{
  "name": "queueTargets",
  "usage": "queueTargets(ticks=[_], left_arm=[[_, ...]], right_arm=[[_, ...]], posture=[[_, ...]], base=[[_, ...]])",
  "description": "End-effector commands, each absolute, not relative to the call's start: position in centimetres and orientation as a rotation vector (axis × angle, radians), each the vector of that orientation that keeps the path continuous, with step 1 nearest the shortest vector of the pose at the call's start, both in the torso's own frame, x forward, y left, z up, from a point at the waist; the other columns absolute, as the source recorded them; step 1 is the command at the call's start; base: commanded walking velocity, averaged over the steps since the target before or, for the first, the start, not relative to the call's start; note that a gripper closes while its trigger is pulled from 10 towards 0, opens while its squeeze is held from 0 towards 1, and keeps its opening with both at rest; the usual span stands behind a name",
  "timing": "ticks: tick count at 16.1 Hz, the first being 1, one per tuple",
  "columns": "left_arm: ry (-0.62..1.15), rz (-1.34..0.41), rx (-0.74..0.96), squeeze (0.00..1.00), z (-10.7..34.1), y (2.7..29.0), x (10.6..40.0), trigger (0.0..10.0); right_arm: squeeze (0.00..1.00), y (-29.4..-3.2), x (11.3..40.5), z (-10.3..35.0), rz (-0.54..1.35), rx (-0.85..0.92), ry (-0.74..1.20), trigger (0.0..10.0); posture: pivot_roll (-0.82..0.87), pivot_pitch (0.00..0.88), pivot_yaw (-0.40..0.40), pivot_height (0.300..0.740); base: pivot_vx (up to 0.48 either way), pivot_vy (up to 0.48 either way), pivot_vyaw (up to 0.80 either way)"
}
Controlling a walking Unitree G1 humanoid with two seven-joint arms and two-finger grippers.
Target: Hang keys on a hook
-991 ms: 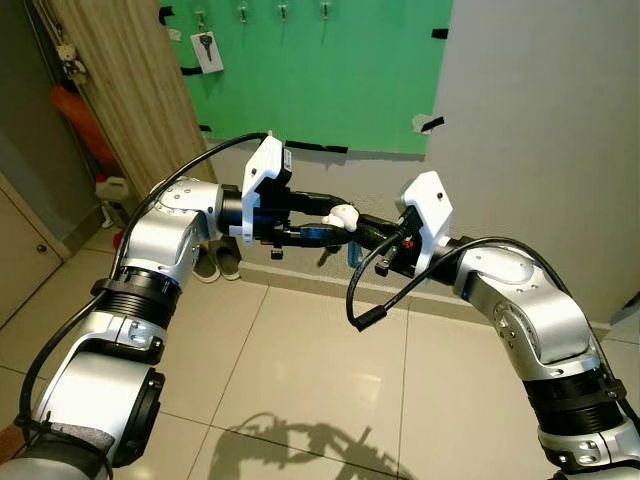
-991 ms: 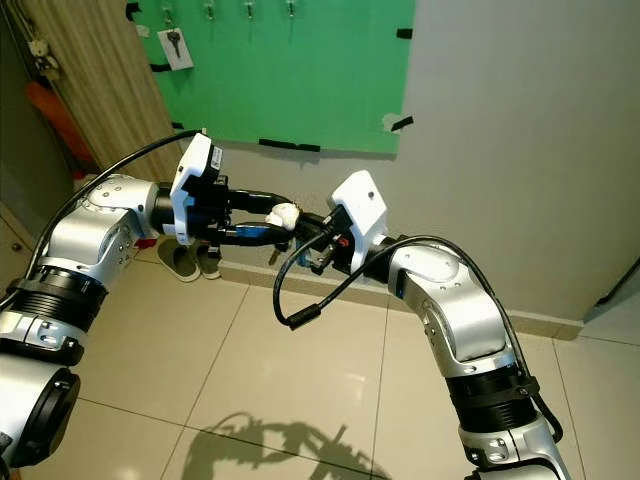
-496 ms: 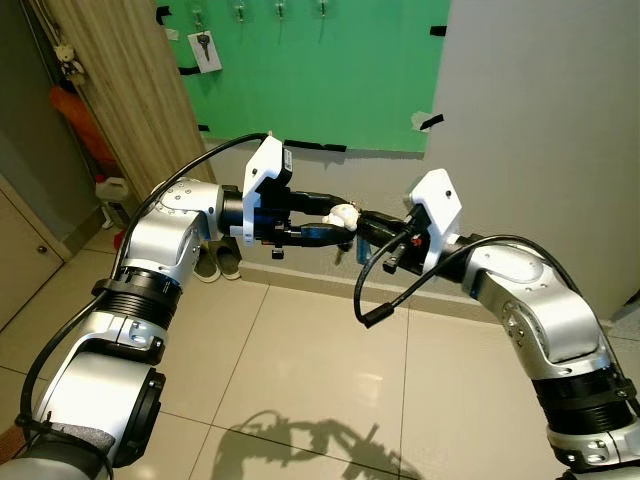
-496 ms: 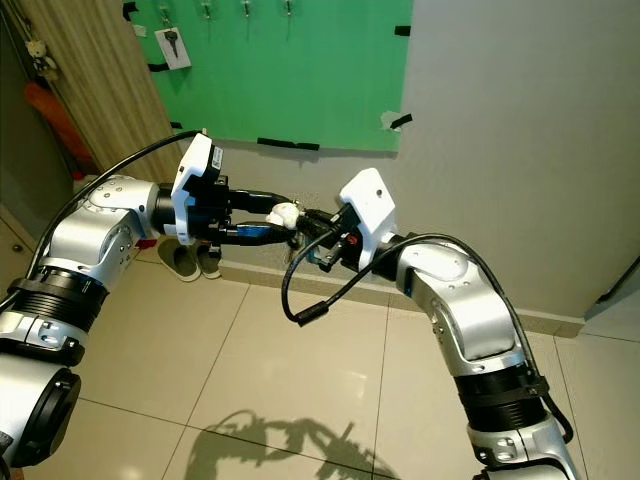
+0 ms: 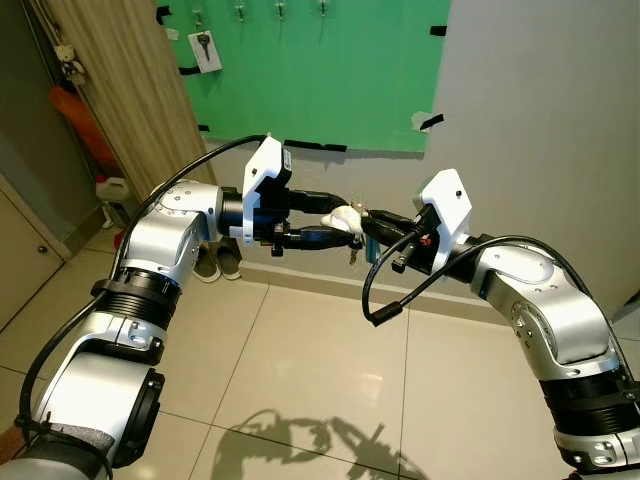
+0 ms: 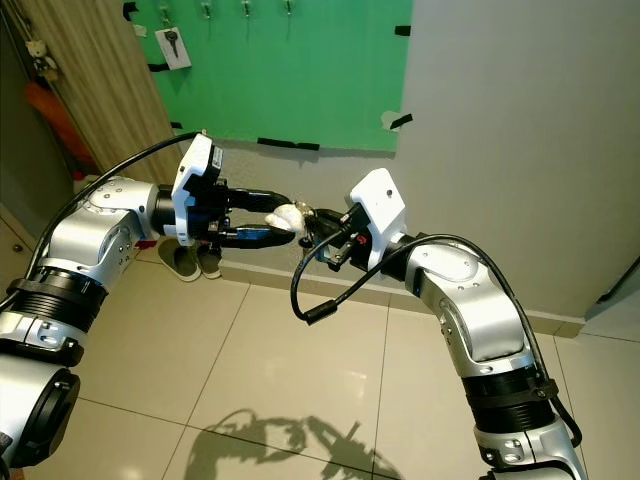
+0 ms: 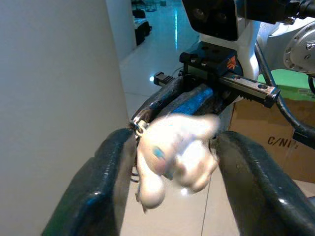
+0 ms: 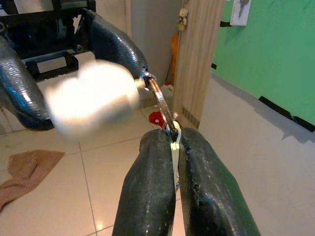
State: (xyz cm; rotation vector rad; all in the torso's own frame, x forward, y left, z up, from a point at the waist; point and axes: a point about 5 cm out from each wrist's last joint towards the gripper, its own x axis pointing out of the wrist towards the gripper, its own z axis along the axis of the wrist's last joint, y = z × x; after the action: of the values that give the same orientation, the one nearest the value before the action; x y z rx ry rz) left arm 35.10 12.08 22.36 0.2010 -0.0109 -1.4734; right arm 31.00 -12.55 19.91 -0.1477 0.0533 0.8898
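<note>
Right gripper pinches the keys; left gripper, seemingly spread around their white charm, risks a fumbled handover.

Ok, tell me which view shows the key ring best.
The right wrist view: the ring is sharp and close, running from the blurred white charm down into the shut right claw. The left wrist view shows a sliver of it beside the charm. In the eye views it is a tiny glint between the claws.
</note>
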Motion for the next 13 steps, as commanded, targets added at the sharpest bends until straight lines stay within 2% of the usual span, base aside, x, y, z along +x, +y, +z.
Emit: queueTargets(ticks=[1, 8, 9, 10, 13], left_arm=[[-0.001, -1.441, 0.199, 1.00, 22.3, 12.9, 35.2, 10.0], [0.008, -1.417, 0.196, 1.00, 22.0, 13.4, 35.2, 10.0], [0.002, -1.403, 0.200, 0.96, 21.9, 13.5, 35.2, 10.0], [-0.012, -1.376, 0.195, 0.00, 21.7, 13.5, 35.1, 10.0], [-0.019, -1.244, 0.045, 0.00, 20.0, 13.2, 34.7, 10.0]], right_arm=[[0.00, -12.4, 30.8, 20.1, 0.907, -0.146, 0.037, 0.0], [0.00, -12.1, 30.7, 19.9, 0.920, -0.131, 0.040, 0.0], [0.00, -12.1, 30.6, 19.9, 0.921, -0.123, 0.041, 0.0], [0.00, -12.0, 30.6, 19.8, 0.917, -0.114, 0.040, 0.0], [0.00, -11.9, 30.3, 18.8, 0.875, -0.095, 0.080, 0.0]], posture=[[-0.04, 0.000, 0.144, 0.740], [-0.04, 0.000, 0.140, 0.740], [-0.03, 0.000, 0.140, 0.740], [-0.03, 0.000, 0.142, 0.740], [-0.03, 0.000, 0.148, 0.740]], base=[[0.000, 0.000, 0.00], [0.000, 0.000, 0.00], [0.000, 0.000, 0.00], [0.000, 0.000, 0.00], [0.000, 0.000, 0.00]])
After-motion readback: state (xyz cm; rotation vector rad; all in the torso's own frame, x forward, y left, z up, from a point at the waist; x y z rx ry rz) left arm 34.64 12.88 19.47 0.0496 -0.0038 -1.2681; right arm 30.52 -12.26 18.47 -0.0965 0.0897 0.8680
